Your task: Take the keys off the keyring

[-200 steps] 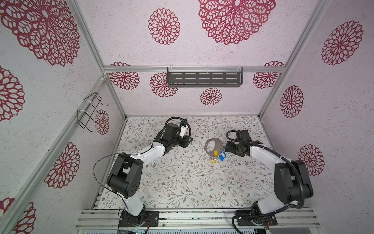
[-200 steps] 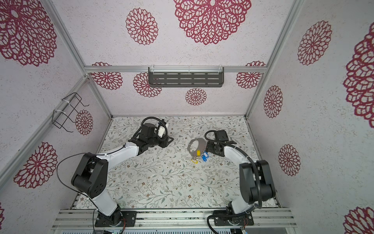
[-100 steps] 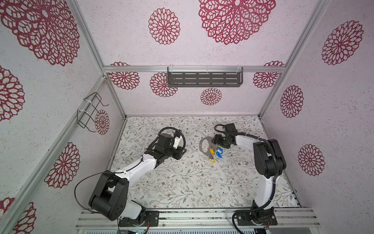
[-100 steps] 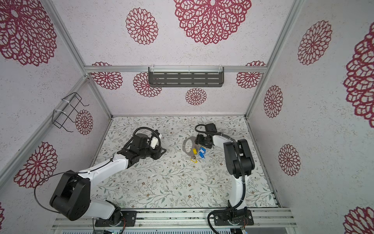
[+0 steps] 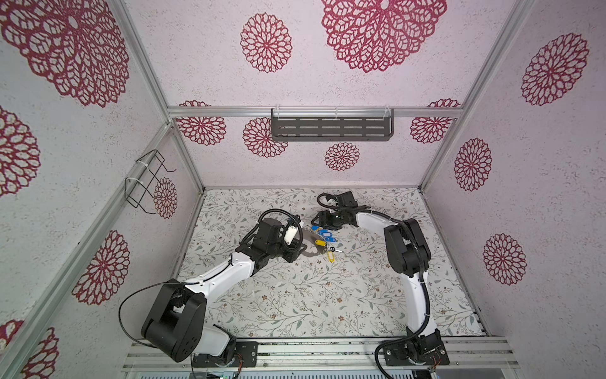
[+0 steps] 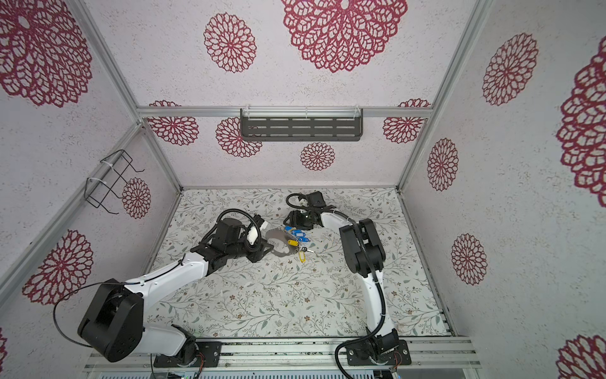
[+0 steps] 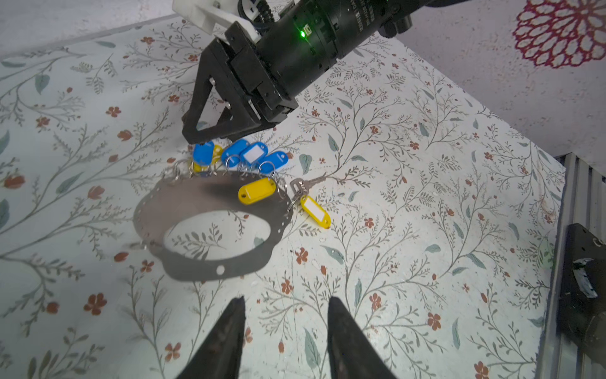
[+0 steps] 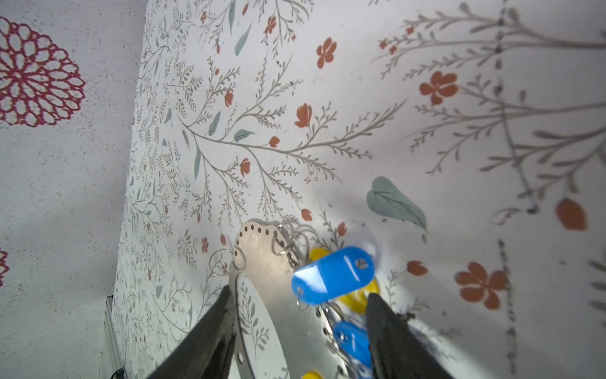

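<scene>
Close your right gripper [image 8: 300,295], jaws apart and empty astride a blue key [image 8: 333,274], squarely on its body while your empty, part-open left gripper [image 7: 286,299] hovers near the keyring [image 6: 274,233] lying mid-frame in a top view.

Floral-patterned table [image 5: 295,295] bearing a flat grey keyring [image 7: 183,203], which lies just ahead of the parted, empty jaws of the left gripper [image 7: 285,300]. Blue and yellow keys [image 7: 252,154] fan out from the keyring's far edge. One blue key [image 8: 333,274] sits between the parted jaws of the right gripper [image 8: 298,292]. A yellow key [image 7: 315,211] and a metal key [image 7: 306,183] rest on the table beside the keyring.
</scene>
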`<state>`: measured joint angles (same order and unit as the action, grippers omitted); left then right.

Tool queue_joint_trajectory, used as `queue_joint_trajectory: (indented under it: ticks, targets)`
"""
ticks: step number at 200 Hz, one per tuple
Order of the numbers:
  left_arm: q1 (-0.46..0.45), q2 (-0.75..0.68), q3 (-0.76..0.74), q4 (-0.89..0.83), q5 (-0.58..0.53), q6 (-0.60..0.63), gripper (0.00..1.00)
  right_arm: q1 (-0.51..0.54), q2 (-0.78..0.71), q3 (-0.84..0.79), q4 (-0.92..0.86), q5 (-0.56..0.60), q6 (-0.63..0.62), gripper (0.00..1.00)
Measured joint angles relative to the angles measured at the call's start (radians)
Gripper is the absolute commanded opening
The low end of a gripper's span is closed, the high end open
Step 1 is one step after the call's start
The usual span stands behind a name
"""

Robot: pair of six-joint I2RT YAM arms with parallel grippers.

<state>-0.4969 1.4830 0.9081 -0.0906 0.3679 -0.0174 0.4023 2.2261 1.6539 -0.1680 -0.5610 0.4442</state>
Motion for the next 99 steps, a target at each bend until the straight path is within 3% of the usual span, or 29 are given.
queue_joint_trajectory:
  ticks: [60, 99]
  targets:
    - [-0.003, 0.456, 0.595, -0.296, 0.076, 0.217, 0.31, -0.183, -0.494, -0.451, 0.078, 0.067, -0.002, 0.49]
    - [-0.016, 0.657, 0.773, -0.496, 0.091, 0.271, 0.27, -0.171, -0.683, -0.666, 0.095, 0.116, -0.008, 0.42]
